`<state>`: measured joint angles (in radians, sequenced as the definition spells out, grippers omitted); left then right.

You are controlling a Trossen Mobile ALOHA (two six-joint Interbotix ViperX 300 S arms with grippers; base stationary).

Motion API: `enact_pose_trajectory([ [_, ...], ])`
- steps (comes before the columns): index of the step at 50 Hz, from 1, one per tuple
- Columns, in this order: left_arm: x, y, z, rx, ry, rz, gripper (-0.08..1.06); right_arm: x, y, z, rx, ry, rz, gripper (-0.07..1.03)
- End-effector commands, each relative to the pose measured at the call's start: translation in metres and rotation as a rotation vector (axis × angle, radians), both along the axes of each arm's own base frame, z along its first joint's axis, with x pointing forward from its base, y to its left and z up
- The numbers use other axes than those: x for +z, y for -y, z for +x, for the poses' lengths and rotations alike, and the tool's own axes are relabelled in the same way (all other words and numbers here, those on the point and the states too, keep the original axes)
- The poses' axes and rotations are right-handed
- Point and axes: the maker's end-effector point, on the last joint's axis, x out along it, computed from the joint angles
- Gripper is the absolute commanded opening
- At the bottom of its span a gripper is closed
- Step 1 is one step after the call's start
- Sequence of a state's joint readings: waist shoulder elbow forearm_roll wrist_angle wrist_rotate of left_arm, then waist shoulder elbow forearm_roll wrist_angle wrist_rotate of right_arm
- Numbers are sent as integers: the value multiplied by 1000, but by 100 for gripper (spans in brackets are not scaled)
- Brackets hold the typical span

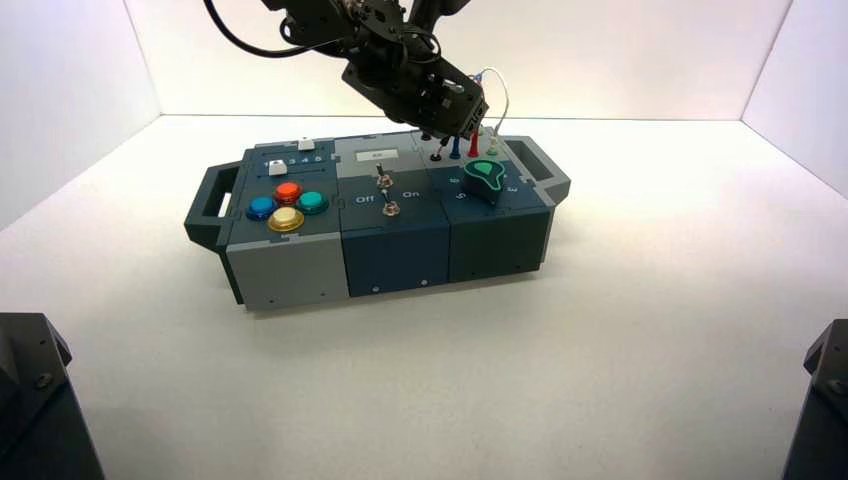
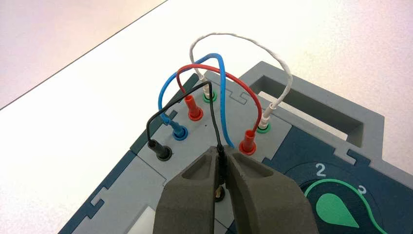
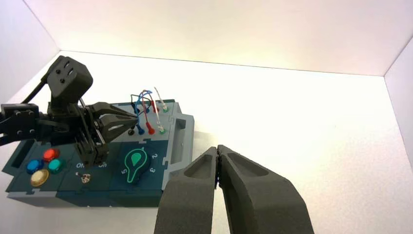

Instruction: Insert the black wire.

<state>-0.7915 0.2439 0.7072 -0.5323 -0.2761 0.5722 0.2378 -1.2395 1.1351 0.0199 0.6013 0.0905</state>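
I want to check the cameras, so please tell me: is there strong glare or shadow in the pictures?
High view: table glaring white, faint shadow under the box; left wrist view: table washed out; right wrist view: table very bright too.

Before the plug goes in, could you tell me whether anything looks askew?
Only the black wire: its near plug, in the left gripper, is out above its socket, mid-task rather than damaged.

On the box in front of you, the grey panel (image 2: 195, 131) looks like smooth, dull plastic, the yellow button (image 1: 286, 219) looks like shiny plastic, the little switch (image 1: 391, 208) looks like shiny metal, and the red wire (image 2: 235, 79) looks like smooth, bendy plastic
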Motion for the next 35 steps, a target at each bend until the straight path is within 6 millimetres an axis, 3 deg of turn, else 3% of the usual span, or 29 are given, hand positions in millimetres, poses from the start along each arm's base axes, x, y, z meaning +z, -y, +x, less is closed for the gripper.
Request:
enact_pose_trajectory([
  [1,14,8,0,-9,26,-28,-3,10,0,3,-1,28,4,-2],
  [35,10,7,-5,-20,-7,-16,-3,13,1,2,-6,43,4,-2],
])
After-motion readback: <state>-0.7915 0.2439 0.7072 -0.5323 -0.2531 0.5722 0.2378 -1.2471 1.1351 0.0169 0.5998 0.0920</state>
